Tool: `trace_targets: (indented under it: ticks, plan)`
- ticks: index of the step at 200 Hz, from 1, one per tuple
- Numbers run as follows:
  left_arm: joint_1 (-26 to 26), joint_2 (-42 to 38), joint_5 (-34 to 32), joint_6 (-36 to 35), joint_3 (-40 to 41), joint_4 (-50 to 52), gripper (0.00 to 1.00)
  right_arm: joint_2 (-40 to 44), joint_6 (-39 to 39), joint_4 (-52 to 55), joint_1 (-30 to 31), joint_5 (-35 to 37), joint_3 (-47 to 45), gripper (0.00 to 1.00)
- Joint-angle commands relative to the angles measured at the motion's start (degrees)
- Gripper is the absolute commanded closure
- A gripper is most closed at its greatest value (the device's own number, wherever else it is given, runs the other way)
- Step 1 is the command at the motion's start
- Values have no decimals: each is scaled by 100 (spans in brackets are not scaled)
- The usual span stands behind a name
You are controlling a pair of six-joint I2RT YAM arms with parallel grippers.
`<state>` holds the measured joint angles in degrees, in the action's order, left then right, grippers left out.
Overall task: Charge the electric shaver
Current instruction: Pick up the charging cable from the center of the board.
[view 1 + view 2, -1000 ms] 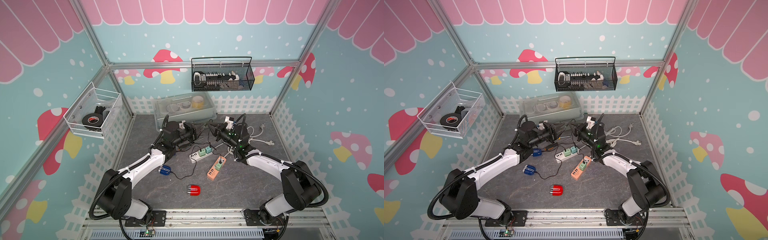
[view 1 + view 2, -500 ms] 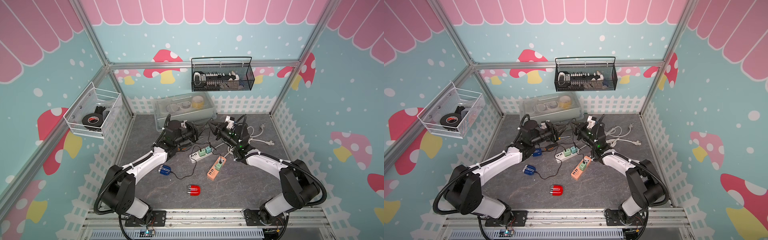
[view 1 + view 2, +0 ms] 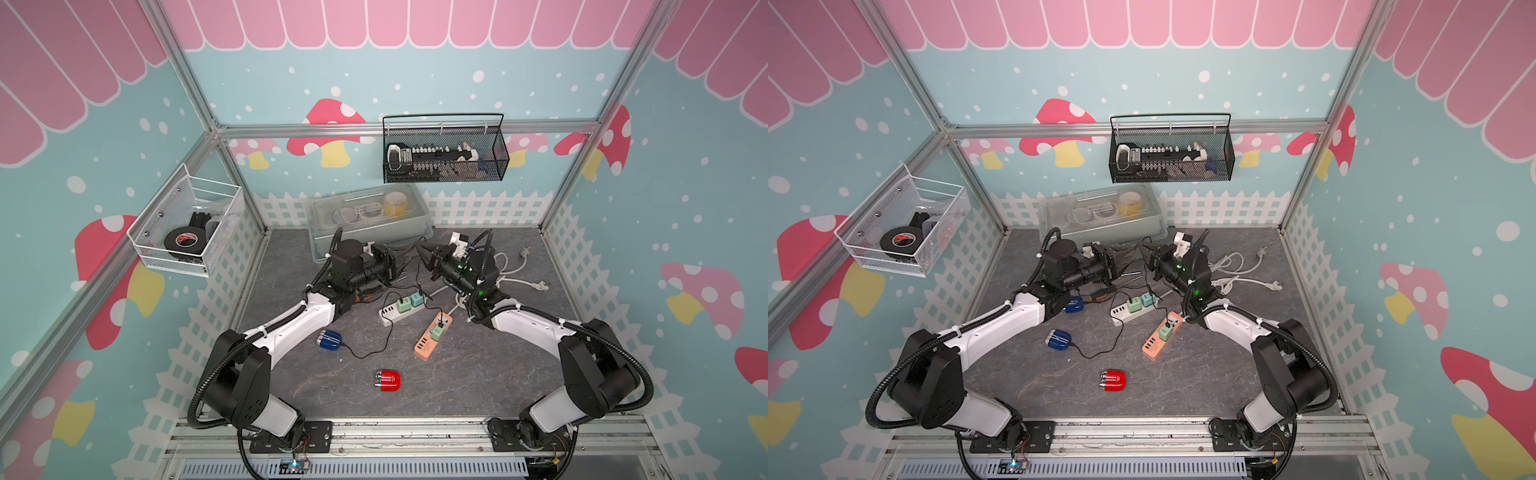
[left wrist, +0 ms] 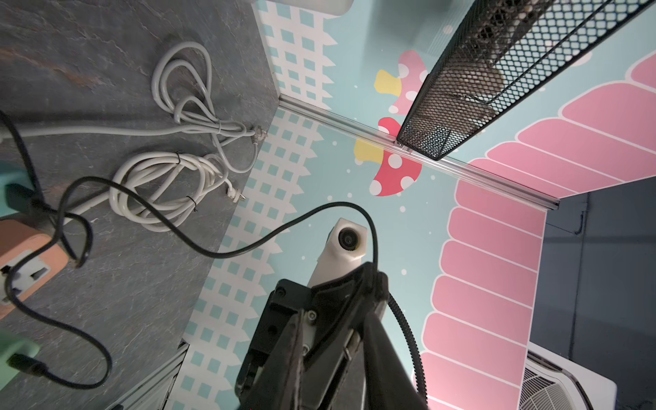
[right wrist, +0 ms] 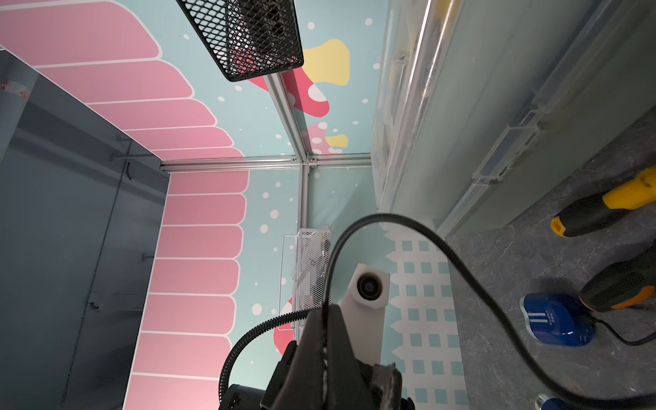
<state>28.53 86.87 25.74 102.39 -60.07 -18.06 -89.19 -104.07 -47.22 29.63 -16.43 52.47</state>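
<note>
— How's the tabletop [image 3: 498, 374]?
— Left gripper [image 3: 1125, 255] and right gripper [image 3: 420, 250] face each other, nearly tip to tip, at the back. Red shaver [image 3: 387, 381] lies near the front, well apart from both.
— Jaws?
— Right's pinch the black cable [image 5: 381, 215]; left's, can't tell.

- A black mesh basket [image 3: 444, 151] hangs on the back wall, upper centre in both top views.
- At left, a white wire basket [image 3: 226, 224] holds a black tape roll [image 3: 180, 242].
- A clear lidded box [image 3: 415, 232] stands at the back of the tabletop [image 3: 478, 374], with a yellow tape roll [image 3: 394, 202] inside.
- A yellow-and-black screwdriver handle [image 5: 603, 209] lies just beside that box.
</note>
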Motion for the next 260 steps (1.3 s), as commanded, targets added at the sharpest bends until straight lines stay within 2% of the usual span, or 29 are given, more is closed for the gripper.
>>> trace_targets:
  ticks: [1,61,93,138,163,182,201,213,248,260]
  plan:
    - [-24,-118,36,-80,-69,123,72,94,-114,-281,7,-42,-82,100]
    - [-41,102,3,21,-358,-185,75,194,-185,-277,17,-130,-298,100]
    - [-41,32,-19,48,-269,-309,88,180,-219,-369,17,-63,-316,100]
    - [-41,-11,26,29,-213,-320,93,160,-224,-376,15,-27,-303,100]
    - [-45,-12,57,0,-186,-269,100,165,-228,-380,17,-10,-289,100]
    - [-51,-34,97,-73,-186,-212,100,199,-236,-273,14,-88,-255,100]
    - [-119,-26,377,-291,-342,157,100,275,-237,87,-32,-471,-106,77]
    - [-200,-2,675,-516,-472,448,100,417,-159,542,-98,-820,-4,67]
    - [-478,-70,1491,-1289,-655,951,100,835,19,1953,-362,-2058,268,56]
    - [-717,-25,1813,-1379,-647,893,100,930,-22,2227,-429,-2361,279,53]
